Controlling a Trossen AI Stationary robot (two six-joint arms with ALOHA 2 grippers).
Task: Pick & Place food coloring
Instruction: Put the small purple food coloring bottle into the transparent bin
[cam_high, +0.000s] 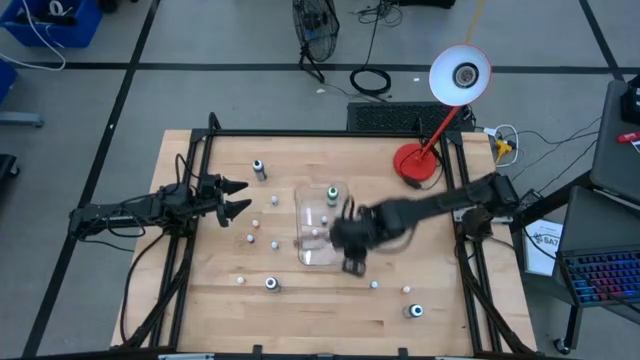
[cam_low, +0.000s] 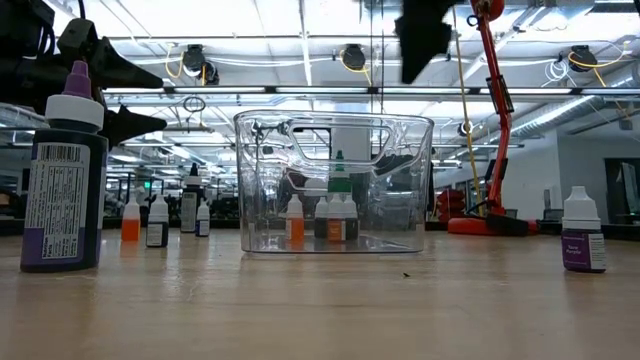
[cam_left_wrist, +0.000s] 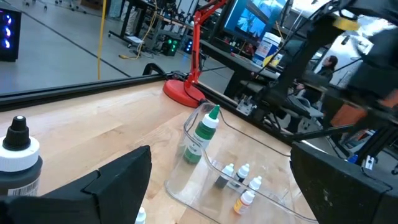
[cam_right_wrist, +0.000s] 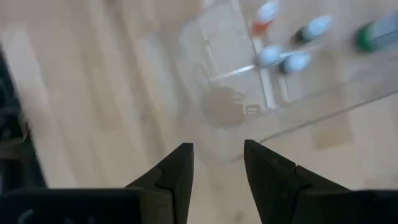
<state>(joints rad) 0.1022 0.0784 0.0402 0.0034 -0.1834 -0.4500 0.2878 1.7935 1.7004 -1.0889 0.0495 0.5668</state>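
In your low view a dark purple-capped bottle fills the lower left, the clear rectangular plastic tray at centre holds small food coloring bottles, your right gripper hangs empty, fingers parted, and your left gripper waits spread at upper left.

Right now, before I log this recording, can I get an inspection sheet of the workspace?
Surface: pale wooden table, black frame rails.
Job's things: several tiny white-capped food coloring bottles inside the clear rectangular plastic tray; others scattered around it, including a dark purple-capped bottle.
Clutter: red desk lamp.
Grippers: left gripper open, beside the tray; right gripper open, empty, above the tray.
Cables: coiled black cable on floor.
Surroundings: workshop benches, monitors.
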